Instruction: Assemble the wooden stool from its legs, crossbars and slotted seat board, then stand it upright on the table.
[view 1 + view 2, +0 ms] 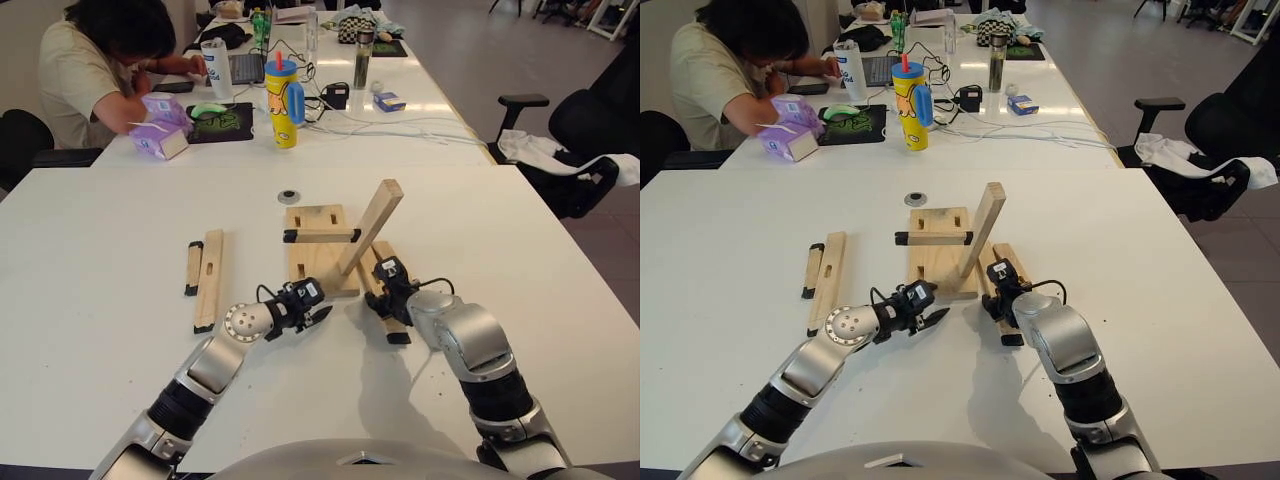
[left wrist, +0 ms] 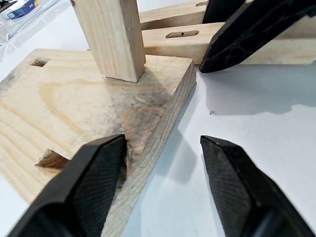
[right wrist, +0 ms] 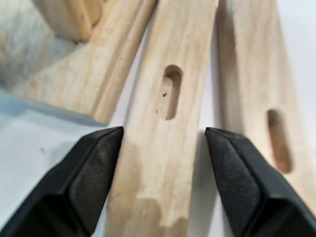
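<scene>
Left gripper risk: your left gripper (image 1: 320, 316) is half open and holds nothing, with 1 finger (image 2: 94, 168) over the near corner of the board (image 1: 312, 268) and the other over bare table (image 1: 100, 250). I judge that closing here would nip only the edge and skid the board
Board risk: the board lies flat mid-table with a crossbar (image 1: 322, 236) held above it by the tilted leg. Lift or tip the board and that bar is likely to topple with the leg
Tilted leg risk: the tilted leg (image 1: 372, 225) stands in a near slot of the board but leans to the right, so it looks only part seated. Any shove on the board may topple it out
Right gripper risk: your right gripper (image 3: 164, 136) is open and empty, its fingers astride the inner leg (image 3: 158, 168), which lies just right of the board. The outer leg (image 3: 261, 98) lies just beside it, so the finger entering that narrow gap may jam or drag the outer leg along
Legs: 4, namely 1 lone leg (image 1: 209, 280) well left of the board, 1 tilted in the board, and 2 by the right gripper
Crossbars: 2, namely 1 left crossbar (image 1: 193, 268) just left of the lone leg, and 1 on the tilted leg
Boards: 1
Grippers: 2, both open
</scene>
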Robot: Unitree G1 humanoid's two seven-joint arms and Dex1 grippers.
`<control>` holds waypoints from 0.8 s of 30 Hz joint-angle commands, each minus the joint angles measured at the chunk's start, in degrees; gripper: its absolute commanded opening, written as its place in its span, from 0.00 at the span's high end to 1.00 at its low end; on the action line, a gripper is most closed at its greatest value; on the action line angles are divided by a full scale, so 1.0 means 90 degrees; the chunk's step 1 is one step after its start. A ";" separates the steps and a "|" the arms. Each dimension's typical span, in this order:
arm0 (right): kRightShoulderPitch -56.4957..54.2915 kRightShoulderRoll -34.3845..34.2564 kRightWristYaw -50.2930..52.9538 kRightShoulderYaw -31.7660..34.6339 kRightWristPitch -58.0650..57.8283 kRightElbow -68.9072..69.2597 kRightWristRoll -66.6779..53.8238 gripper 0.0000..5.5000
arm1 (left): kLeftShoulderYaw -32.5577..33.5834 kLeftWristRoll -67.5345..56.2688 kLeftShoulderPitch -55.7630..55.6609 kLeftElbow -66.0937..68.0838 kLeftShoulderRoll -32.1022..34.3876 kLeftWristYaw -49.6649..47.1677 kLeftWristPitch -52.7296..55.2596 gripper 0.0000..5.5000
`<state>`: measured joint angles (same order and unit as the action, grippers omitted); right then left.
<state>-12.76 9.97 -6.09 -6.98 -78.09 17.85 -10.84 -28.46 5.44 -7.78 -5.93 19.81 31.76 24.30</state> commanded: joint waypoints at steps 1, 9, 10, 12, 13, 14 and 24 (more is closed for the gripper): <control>0.0525 -0.0246 -0.0071 0.0467 0.0106 -0.0519 -0.0098 0.54 | -0.0279 -0.0080 0.0556 0.0447 0.0117 0.0330 0.0798 0.49; 0.0532 0.0084 -0.0224 0.0357 0.1912 -0.0301 0.0100 0.63 | 0.0341 -0.0463 0.0544 0.0128 0.0299 0.0391 0.0298 0.49; 0.0408 0.0002 -0.0206 0.0488 0.2354 -0.0230 0.0081 0.63 | 0.0516 -0.0624 0.0532 -0.0020 0.0227 0.0409 -0.0096 0.49; 0.0145 -0.0385 -0.0070 0.1056 0.3145 0.0077 -0.0172 0.63 | 0.0778 -0.0850 0.0499 -0.0232 0.0164 0.0468 -0.0602 0.49; 0.0061 -0.0531 -0.0026 0.1260 0.3378 0.0160 -0.0286 0.63 | 0.0846 -0.0903 0.0496 -0.0267 0.0159 0.0482 -0.0721 0.49; 0.0024 -0.0621 -0.0002 0.1378 0.3509 0.0190 -0.0362 0.63 | 0.0879 -0.0926 0.0498 -0.0272 0.0162 0.0497 -0.0788 0.49; -0.2016 -0.0296 -0.0771 0.3001 0.4236 0.0270 -0.2673 0.63 | 0.2296 -0.4014 0.0869 -0.2485 0.1356 0.2059 0.1406 0.49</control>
<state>-26.16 6.45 -11.58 15.89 -37.00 21.31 -27.07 -11.62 -19.82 0.21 -23.02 29.74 47.25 26.74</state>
